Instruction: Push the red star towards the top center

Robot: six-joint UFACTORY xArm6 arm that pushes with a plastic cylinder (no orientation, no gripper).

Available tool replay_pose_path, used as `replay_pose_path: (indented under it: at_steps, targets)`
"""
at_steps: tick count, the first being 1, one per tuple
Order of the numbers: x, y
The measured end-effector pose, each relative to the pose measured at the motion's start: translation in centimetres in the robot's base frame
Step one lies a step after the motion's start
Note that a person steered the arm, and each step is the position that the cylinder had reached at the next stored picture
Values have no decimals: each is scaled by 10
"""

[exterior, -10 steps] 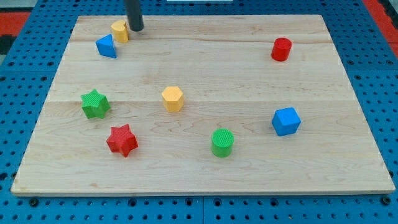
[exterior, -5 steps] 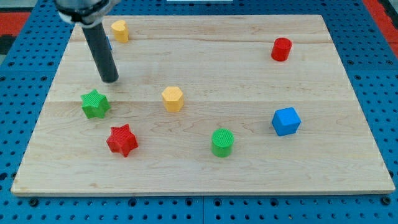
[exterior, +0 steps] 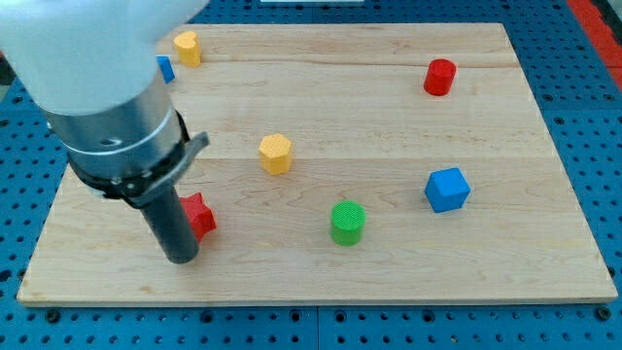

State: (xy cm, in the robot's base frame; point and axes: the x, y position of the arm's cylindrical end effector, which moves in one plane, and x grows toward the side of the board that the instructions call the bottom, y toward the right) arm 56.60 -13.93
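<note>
Near the wooden board's [exterior: 408, 262] lower-left corner, the red star [exterior: 201, 216], half hidden behind the dark rod. Just below and left of it, my tip [exterior: 182, 259], pressed down on the wood, touching or nearly touching the star; contact impossible to confirm. Farther off: a yellow block [exterior: 275, 154] mid-board, another yellow block [exterior: 187, 47] and a partly hidden blue block [exterior: 165, 68] top left, a red cylinder [exterior: 439, 76] top right, a green cylinder [exterior: 347, 222] and blue cube [exterior: 447, 190] lower right. Underneath, a blue pegboard table [exterior: 583, 117].
</note>
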Motion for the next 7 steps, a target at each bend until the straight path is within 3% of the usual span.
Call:
replay_pose_path:
  at_steps: [1,5,7]
  targets:
    - [-11,1]
    - [-192,51]
    - [-215,9]
